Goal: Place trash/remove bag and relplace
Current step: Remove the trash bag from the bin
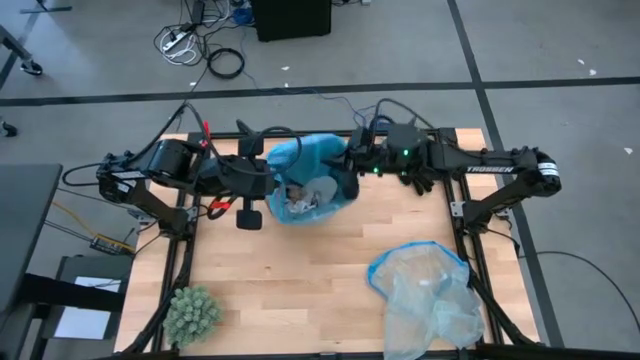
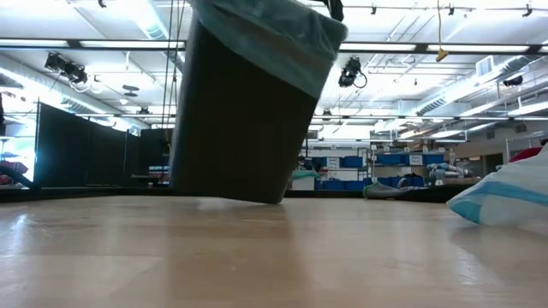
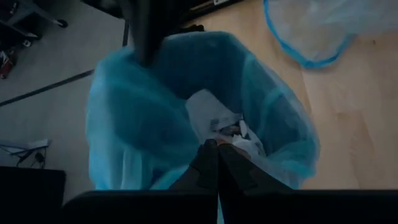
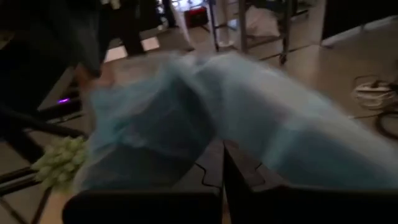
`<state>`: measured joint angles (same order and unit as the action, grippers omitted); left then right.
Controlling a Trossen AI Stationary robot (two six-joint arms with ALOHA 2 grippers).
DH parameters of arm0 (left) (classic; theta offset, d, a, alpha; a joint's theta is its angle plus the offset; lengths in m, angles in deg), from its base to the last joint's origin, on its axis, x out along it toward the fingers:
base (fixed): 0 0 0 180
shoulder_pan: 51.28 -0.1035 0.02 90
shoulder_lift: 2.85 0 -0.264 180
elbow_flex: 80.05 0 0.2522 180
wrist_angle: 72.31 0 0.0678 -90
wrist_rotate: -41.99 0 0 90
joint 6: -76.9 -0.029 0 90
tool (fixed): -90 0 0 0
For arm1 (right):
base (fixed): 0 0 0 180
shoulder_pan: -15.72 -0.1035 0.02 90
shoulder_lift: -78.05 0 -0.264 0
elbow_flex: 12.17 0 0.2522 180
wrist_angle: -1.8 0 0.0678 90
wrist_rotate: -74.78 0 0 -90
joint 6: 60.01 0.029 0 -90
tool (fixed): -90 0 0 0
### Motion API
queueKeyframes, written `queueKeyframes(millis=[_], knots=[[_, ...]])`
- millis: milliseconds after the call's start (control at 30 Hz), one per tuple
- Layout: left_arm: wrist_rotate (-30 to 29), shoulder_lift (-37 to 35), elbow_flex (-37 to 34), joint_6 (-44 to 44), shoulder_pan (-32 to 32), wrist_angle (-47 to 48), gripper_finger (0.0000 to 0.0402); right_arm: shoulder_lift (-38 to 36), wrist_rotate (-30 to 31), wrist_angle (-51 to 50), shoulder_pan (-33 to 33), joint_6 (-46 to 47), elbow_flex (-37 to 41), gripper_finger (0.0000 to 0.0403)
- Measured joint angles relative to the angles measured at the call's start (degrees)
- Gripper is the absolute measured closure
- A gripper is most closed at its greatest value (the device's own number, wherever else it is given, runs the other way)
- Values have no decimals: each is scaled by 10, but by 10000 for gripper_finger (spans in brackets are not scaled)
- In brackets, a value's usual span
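The left gripper (image 3: 217,163) sits with its dark fingers (image 3: 204,168) pressed together over the rim of the bag (image 3: 137,130), which gapes open. Trash (image 3: 221,121) lies inside: white paper and a brownish scrap. A paler bag (image 3: 323,28) rests apart on the wooden table (image 3: 354,124).

The bin (image 1: 305,190) is set at the bench's (image 1: 300,290) upper middle, tilted, with the bag (image 1: 300,155) lining it and trash (image 1: 305,197) inside. The spare bag (image 1: 425,295) is placed lower right, the plant ball (image 1: 192,313) lower left.
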<state>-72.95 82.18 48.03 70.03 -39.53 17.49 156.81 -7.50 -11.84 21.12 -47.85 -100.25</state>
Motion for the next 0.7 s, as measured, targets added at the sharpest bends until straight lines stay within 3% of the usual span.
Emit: queueKeyframes(millis=[300, 567, 700], knots=[[-6, 0, 0, 27, 0, 25, 401, 0, 8, -127, 69, -6, -76, 386], [-7, 0, 0, 28, 0, 26, 401, 15, -99, -139, 129, 10, -94, 271], [-9, 0, -1, 22, 0, 20, 401, 19, -132, -132, 120, 28, -94, 240]])
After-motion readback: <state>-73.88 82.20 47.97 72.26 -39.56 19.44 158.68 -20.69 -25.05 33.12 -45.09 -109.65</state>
